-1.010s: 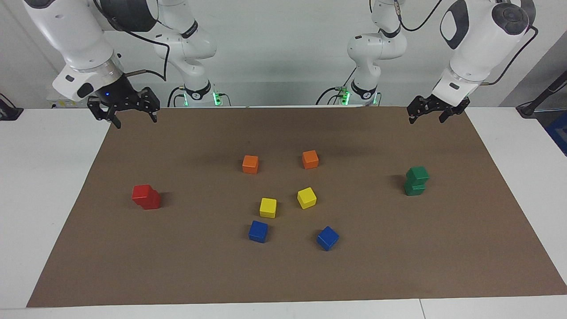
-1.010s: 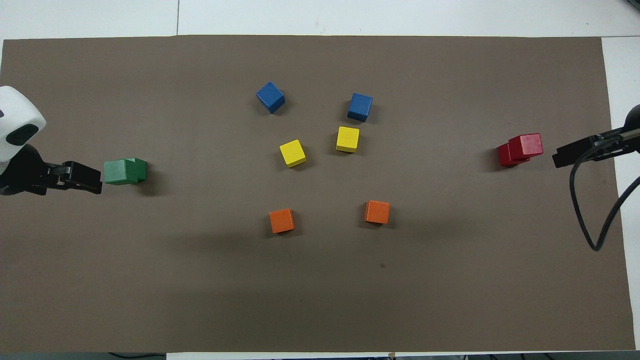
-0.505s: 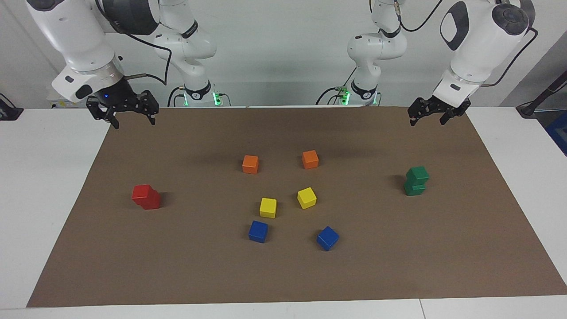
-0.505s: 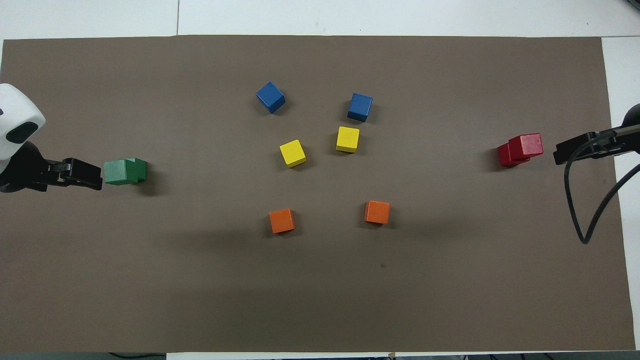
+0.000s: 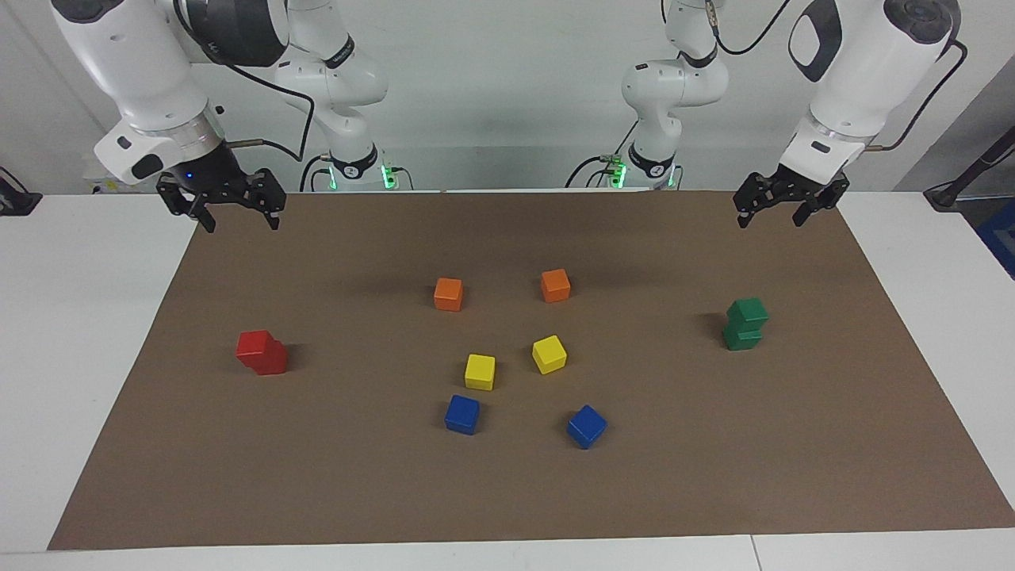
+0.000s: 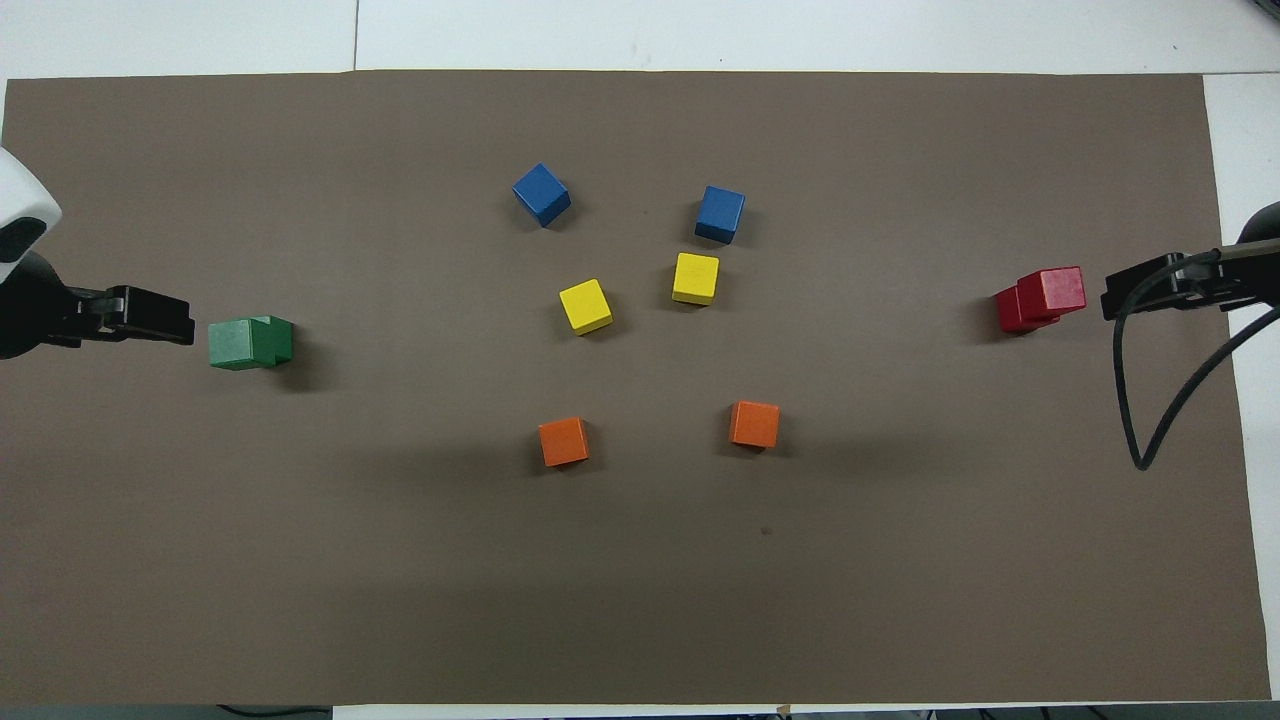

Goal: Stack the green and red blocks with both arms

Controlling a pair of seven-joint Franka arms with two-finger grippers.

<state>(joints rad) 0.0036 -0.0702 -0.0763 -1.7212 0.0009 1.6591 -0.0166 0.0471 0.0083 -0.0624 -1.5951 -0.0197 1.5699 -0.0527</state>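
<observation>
Both stacks look finished: two green blocks [image 5: 744, 323] sit one on the other toward the left arm's end of the desk [image 5: 71, 317], two red blocks [image 5: 262, 352] likewise toward the right arm's end, each top cube set slightly askew. The left gripper [image 5: 781, 209] and right gripper [image 5: 232, 209] hang high near the robots' edge of the brown mat [image 5: 507, 492], jaws spread and empty, which I read as both arms pulled clear. Loose in the middle, untouched: two orange cubes [image 5: 448, 293], two yellow cubes [image 5: 480, 371], two blue cubes [image 5: 462, 414].

Six cubes sit mid-mat [image 5: 317, 492] on the worktop [image 5: 87, 317]. From the yellows [image 5: 480, 371], oranges [image 5: 448, 293] lie at 12 o'clock in the facing view. Blues [image 5: 462, 414] lie at 6 o'clock.
</observation>
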